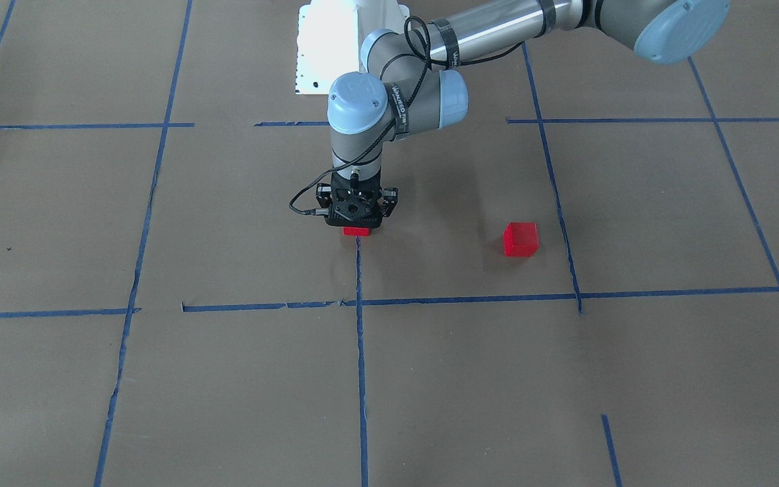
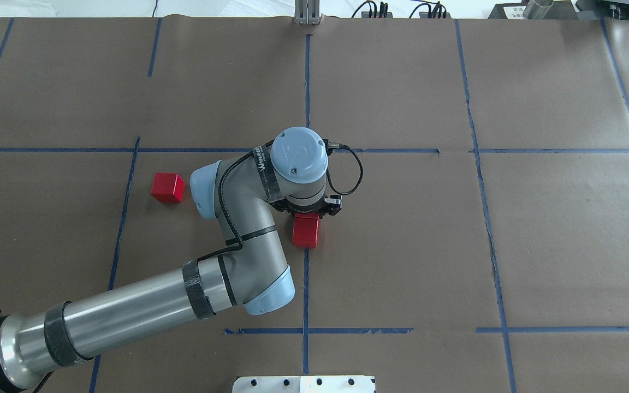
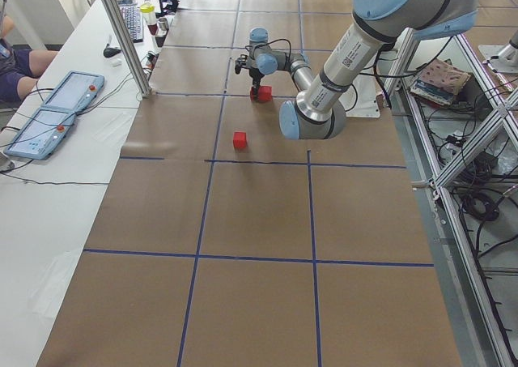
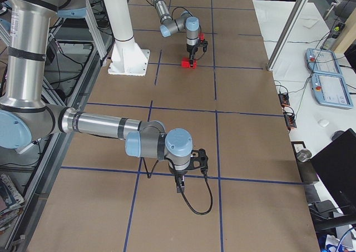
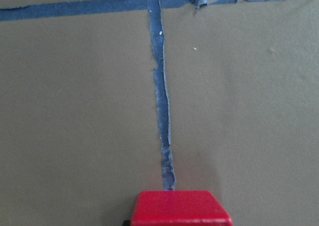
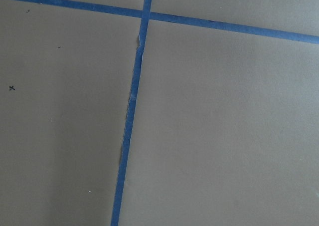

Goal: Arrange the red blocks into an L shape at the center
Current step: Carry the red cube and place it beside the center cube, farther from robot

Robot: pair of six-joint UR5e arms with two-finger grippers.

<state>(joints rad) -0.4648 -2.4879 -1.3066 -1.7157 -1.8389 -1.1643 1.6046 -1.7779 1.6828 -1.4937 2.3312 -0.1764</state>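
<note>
My left gripper (image 1: 356,227) stands upright at the table's center, low over the paper, opening around a red block (image 1: 356,231) that also shows at the bottom of the left wrist view (image 5: 179,210). In the overhead view the red patch (image 2: 306,232) below the gripper (image 2: 306,214) looks longer than one cube, so a second cube seems to lie against the first one; the wrist hides the join. A third red block (image 1: 520,239) sits alone to the robot's left (image 2: 167,187). My right gripper (image 4: 179,188) shows only in the exterior right view; I cannot tell its state.
Blue tape lines (image 2: 306,289) divide the brown paper into squares. The white robot base (image 1: 335,40) stands at the robot's edge of the table. Teach pendants (image 3: 48,112) lie on the side bench. My right arm hovers far to the robot's right.
</note>
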